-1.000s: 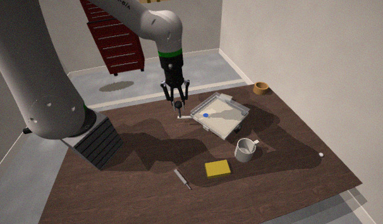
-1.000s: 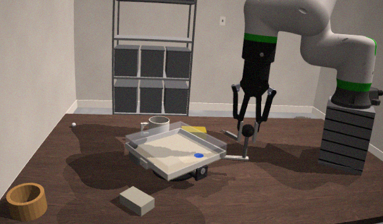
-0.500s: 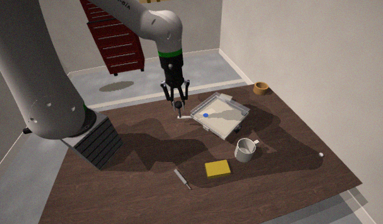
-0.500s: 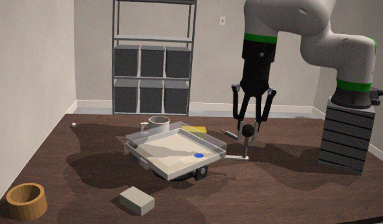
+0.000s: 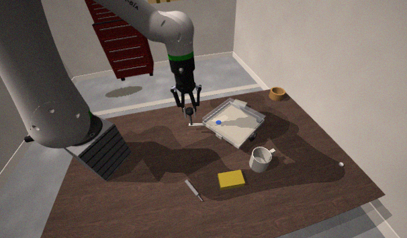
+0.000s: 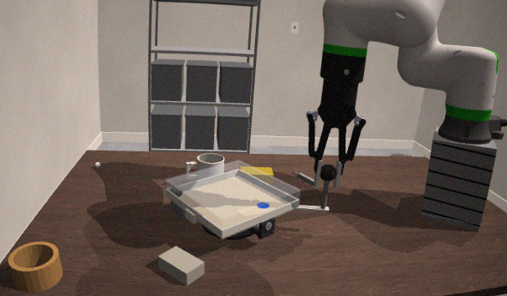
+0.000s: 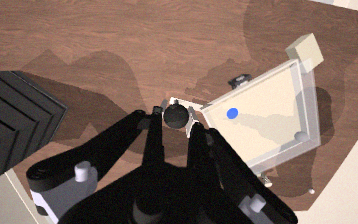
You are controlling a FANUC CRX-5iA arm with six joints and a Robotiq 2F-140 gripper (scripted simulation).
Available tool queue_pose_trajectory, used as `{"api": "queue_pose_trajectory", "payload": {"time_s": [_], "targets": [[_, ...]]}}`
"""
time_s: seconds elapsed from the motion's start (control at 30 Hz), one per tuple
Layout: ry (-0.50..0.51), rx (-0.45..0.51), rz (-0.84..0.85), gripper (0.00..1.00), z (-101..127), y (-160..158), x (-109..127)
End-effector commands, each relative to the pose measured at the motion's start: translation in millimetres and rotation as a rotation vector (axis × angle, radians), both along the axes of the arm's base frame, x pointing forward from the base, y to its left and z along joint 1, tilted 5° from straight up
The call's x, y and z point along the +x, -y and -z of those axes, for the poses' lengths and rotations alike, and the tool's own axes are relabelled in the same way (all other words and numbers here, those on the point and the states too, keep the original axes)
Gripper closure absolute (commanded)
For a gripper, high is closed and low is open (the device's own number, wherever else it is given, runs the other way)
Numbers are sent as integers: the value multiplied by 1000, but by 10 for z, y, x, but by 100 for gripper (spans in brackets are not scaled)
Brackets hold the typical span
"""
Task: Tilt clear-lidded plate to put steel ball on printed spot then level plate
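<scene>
One tool (image 6: 328,172) clenched on black knob (image 6: 328,170) atop a short post at plate's (image 6: 225,227) corner arm. Plate under clear lid (image 6: 279,186), near counter's (image 6: 116,251) middle, slightly tilted on its pivot base. Blue spot (image 6: 263,205) printed near corner closest to knob. Ball (image 7: 300,135) in far corner, well apart from spot. Grey block (image 6: 181,265) near plate's front edge, apart from it. Mug (image 5: 260,159), yellow sponge (image 5: 231,179), wooden bowl (image 5: 277,93) and small white ball (image 5: 341,164) scattered around, none touching plate.
</scene>
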State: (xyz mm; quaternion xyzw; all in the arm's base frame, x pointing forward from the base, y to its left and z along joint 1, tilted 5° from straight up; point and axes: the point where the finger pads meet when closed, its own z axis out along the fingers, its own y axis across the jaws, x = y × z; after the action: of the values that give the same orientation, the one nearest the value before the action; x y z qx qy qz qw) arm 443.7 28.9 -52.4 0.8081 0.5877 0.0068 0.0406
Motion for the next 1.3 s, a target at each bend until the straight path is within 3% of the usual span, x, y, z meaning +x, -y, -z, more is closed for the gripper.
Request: {"api": "queue_pose_trajectory", "payload": {"time_s": [0.0,1.27], "targets": [[0,0,0,90,-1,0,2],[0,0,0,90,49,-3,-16]]}}
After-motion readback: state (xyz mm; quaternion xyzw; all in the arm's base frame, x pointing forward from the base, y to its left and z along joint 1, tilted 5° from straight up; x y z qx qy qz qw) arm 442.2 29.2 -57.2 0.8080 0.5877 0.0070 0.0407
